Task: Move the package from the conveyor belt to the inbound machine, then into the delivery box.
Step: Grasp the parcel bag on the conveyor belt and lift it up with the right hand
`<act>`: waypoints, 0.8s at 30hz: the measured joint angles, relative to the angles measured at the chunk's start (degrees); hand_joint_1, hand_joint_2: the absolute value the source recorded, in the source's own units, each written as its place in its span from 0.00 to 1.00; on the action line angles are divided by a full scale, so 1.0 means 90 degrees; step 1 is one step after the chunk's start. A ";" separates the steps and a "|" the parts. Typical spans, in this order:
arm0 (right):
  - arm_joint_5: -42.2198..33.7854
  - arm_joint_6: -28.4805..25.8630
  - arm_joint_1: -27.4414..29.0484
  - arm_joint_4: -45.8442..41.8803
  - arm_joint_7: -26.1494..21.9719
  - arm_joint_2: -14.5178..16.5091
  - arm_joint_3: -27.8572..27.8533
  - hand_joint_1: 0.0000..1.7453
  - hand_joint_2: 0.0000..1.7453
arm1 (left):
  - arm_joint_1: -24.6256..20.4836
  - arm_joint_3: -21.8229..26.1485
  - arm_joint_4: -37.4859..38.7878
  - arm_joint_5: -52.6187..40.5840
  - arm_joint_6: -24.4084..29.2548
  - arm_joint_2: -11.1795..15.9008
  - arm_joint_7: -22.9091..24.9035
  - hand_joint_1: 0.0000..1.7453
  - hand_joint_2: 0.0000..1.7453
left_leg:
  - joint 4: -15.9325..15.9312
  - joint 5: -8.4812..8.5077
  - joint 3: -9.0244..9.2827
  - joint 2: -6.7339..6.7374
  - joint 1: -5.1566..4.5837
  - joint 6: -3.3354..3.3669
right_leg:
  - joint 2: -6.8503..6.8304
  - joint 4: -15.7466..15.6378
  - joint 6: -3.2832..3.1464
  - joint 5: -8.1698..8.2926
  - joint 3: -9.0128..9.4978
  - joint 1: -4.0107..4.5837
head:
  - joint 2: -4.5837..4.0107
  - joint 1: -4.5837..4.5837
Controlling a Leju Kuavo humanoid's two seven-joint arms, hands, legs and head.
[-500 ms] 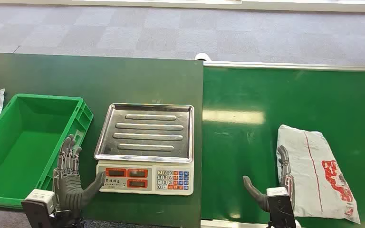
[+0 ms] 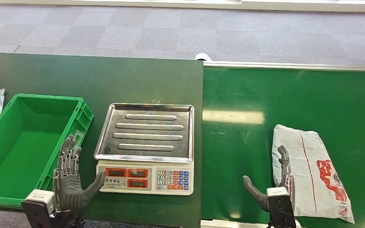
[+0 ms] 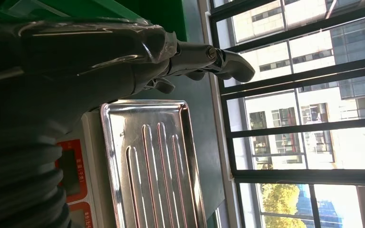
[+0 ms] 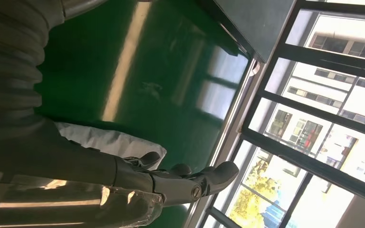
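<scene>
Grey plastic package [image 2: 311, 172] flat on green conveyor belt [image 2: 247, 142], long axis running away from robot, far end angled left. Red printing on it, unreadable. Right hand [image 2: 272, 183] just left of package, fingers apart, empty. Left hand [image 2: 70, 178] spread between green box [image 2: 14, 147] and scale [image 2: 145, 147]; keypad lettering illegible.

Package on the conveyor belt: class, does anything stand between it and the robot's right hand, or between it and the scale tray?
Nothing visible does. The right hand is open right beside the package, its fingers at the near edge. Between the package and the scale tray lies only bare conveyor belt.
</scene>
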 joint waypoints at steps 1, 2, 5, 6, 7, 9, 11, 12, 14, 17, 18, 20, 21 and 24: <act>-0.0001 0.0000 0.0000 0.0000 0.0000 0.0000 0.0000 0.00 1.00 | 0.0000 0.0000 0.0000 0.0001 0.0000 0.0000 0.0000 0.00 1.00 | 0.0000 0.0000 0.0000 0.0000 0.0000 0.0000 | 0.0000 0.0000 0.0000 0.0000 0.0000 0.0000 | 0.0000 0.0000; -0.0002 0.0000 0.0000 0.0000 0.0000 0.0000 0.0000 0.00 1.00 | 0.0001 0.0000 0.0000 0.0001 0.0000 0.0000 0.0000 0.00 1.00 | 0.0000 0.0000 0.0000 0.0000 0.0000 0.0000 | 0.0000 0.0000 0.0000 0.0000 0.0000 0.0000 | 0.0000 0.0000; -0.0007 0.0000 0.0000 0.0000 0.0000 0.0000 0.0000 0.00 1.00 | 0.0002 0.0000 0.0000 0.0000 0.0000 0.0000 0.0000 0.00 1.00 | 0.0000 0.0000 0.0000 0.0000 0.0000 0.0000 | 0.0000 0.0000 0.0000 0.0000 0.0000 0.0000 | 0.0000 0.0000; -0.0011 0.0000 -0.0001 0.0001 0.0000 -0.0001 0.0000 0.00 1.00 | 0.0004 0.0000 0.0000 0.0000 0.0000 0.0000 0.0000 0.00 1.00 | 0.0000 0.0000 0.0000 0.0000 0.0000 0.0000 | 0.0000 0.0000 0.0000 0.0000 0.0000 0.0000 | 0.0000 0.0000; -0.0016 0.0000 -0.0002 0.0001 0.0000 -0.0001 0.0000 0.00 1.00 | 0.0006 0.0000 0.0000 0.0000 0.0000 -0.0001 0.0000 0.00 1.00 | 0.0000 0.0000 0.0000 0.0000 0.0000 0.0000 | 0.0000 0.0000 0.0000 0.0000 0.0000 0.0000 | 0.0000 0.0000; -0.0024 0.0000 -0.0006 0.0002 -0.0001 -0.0004 0.0000 0.00 1.00 | 0.0009 0.0000 0.0000 0.0000 0.0000 -0.0002 0.0000 0.00 1.00 | 0.0000 0.0000 0.0000 0.0000 0.0000 0.0000 | 0.0000 0.0000 0.0000 0.0000 0.0000 0.0000 | 0.0000 0.0000; -0.0032 0.0003 -0.0018 0.0001 -0.0001 -0.0009 0.0000 0.00 1.00 | 0.0015 -0.0001 -0.0001 -0.0002 0.0009 -0.0004 0.0000 0.00 1.00 | 0.0000 0.0000 0.0000 0.0000 0.0000 0.0000 | 0.0000 0.0000 0.0000 0.0000 0.0001 0.0000 | 0.0000 0.0000; -0.0037 0.0009 -0.0024 -0.0001 -0.0001 -0.0012 0.0000 0.00 1.00 | 0.0023 -0.0002 -0.0002 -0.0004 0.0024 -0.0004 0.0000 0.00 1.00 | 0.0000 0.0000 0.0000 0.0000 0.0000 0.0000 | 0.0000 0.0000 0.0000 0.0000 0.0001 0.0000 | 0.0000 0.0000; -0.0038 0.0025 -0.0033 -0.0016 0.0004 -0.0019 -0.0006 0.00 1.00 | 0.0056 -0.0010 -0.0010 -0.0010 0.0076 -0.0005 0.0000 0.00 1.00 | 0.0000 0.0000 0.0001 0.0000 0.0000 0.0000 | 0.0000 0.0000 0.0000 0.0000 0.0000 0.0000 | 0.0000 0.0000; 0.0132 -0.0049 -0.0037 -0.0146 0.0042 -0.0032 -0.0105 0.00 1.00 | 0.0137 -0.0066 -0.0050 -0.0030 0.0208 -0.0005 -0.0003 0.00 1.00 | 0.0000 0.0000 0.0001 0.0000 0.0000 0.0000 | 0.0000 0.0000 0.0000 0.0000 0.0000 0.0000 | 0.0000 -0.0001; 0.0220 -0.0107 -0.0046 -0.0221 0.0063 -0.0042 -0.0181 0.00 1.00 | 0.0162 -0.0098 -0.0065 -0.0036 0.0255 -0.0005 -0.0010 0.00 1.00 | 0.0000 0.0000 0.0001 0.0000 0.0000 0.0000 | 0.0000 0.0000 0.0000 0.0000 0.0000 0.0000 | 0.0000 -0.0001; 0.0346 -0.0219 -0.0075 -0.0376 0.0097 -0.0070 -0.0390 0.00 1.00 | 0.0190 -0.0159 -0.0079 -0.0024 0.0323 -0.0004 -0.0036 0.00 1.00 | 0.0001 0.0000 0.0001 0.0000 0.0000 0.0000 | 0.0000 0.0000 0.0000 0.0000 0.0000 -0.0001 | 0.0000 -0.0001; 0.0389 -0.0259 -0.0092 -0.0462 0.0111 -0.0087 -0.0533 0.00 1.00 | 0.0196 -0.0189 -0.0080 -0.0013 0.0350 -0.0004 -0.0054 0.00 1.00 | 0.0001 0.0000 0.0001 0.0000 -0.0001 0.0000 | 0.0000 0.0000 0.0001 0.0000 0.0001 -0.0001 | 0.0000 -0.0001; 0.0438 -0.0268 -0.0125 -0.0669 0.0126 -0.0129 -0.0936 0.00 1.00 | 0.0200 -0.0271 -0.0080 0.0005 0.0389 -0.0002 -0.0091 0.00 1.00 | 0.0001 0.0000 0.0002 0.0000 -0.0001 0.0000 | -0.0001 0.0000 0.0001 0.0001 0.0003 -0.0001 | 0.0000 0.0000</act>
